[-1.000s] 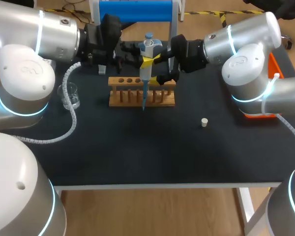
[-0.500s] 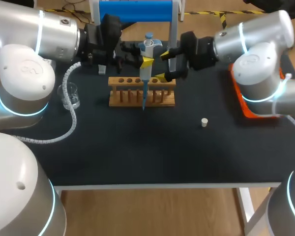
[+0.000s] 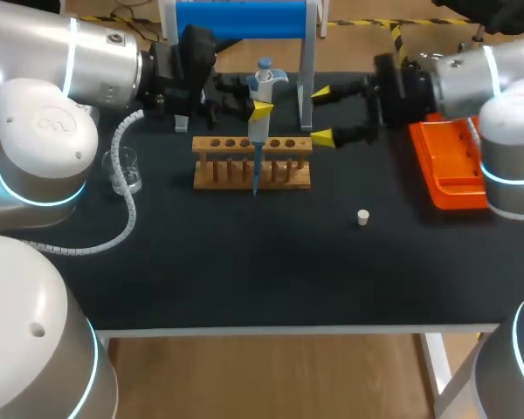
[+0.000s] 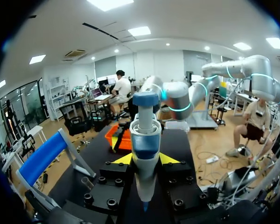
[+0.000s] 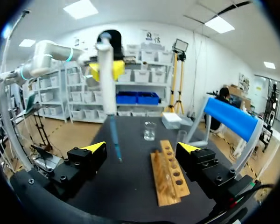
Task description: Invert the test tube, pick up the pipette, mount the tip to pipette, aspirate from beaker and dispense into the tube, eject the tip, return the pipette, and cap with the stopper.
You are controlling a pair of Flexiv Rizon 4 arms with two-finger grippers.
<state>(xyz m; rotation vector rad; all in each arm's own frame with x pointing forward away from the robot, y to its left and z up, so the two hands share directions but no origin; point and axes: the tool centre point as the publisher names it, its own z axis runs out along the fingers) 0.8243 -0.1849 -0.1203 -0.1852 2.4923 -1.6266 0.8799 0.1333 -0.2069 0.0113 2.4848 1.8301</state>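
Note:
My left gripper (image 3: 260,108) is shut on a white and blue pipette (image 3: 261,96) and holds it upright over the wooden tube rack (image 3: 251,164). The pipette's blue tip (image 3: 255,175) hangs in front of the rack. In the left wrist view the pipette (image 4: 144,140) fills the space between the fingers of the left gripper (image 4: 144,159). My right gripper (image 3: 321,114) stands open to the right of the pipette, apart from it. Seen from the right wrist, the right gripper (image 5: 143,148) is empty, with the pipette (image 5: 107,79) and rack (image 5: 169,172) ahead. A white stopper (image 3: 362,216) lies on the table.
A glass beaker (image 3: 125,170) stands left of the rack, also ahead of the right gripper as the beaker (image 5: 150,131). An orange tray (image 3: 445,161) lies at the right edge. A blue-topped stand (image 3: 240,19) rises behind the rack.
My right arm has drawn back to the right, away from the pipette, its gripper open throughout. The left arm and pipette have stayed where they were.

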